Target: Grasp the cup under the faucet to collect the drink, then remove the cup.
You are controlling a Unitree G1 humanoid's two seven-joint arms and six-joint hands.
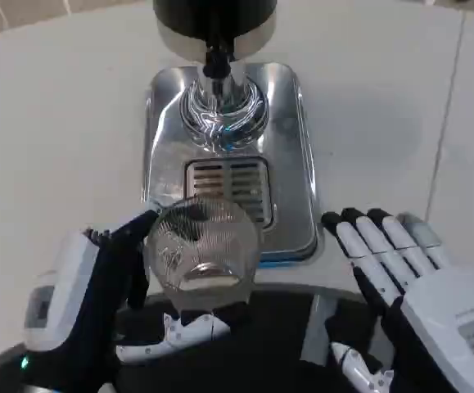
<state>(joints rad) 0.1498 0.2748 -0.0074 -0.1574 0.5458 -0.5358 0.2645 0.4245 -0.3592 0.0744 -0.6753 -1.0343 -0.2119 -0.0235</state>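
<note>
white table (56, 123), left hand (97, 286) grasping clear cup (200, 250) before steel drip tray (294, 164), right hand (417, 286) released

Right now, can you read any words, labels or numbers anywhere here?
None can be read.
Right hand: a grey label on its back, print too blurred.
Left hand: a grey patch on its side, unreadable.
Cup, tray: no text.

The round white table (65, 123) carries a shiny chrome rectangular drip tray (290, 147) at twelve o'clock, its slotted metal grate (228, 184) toward six o'clock.
</note>
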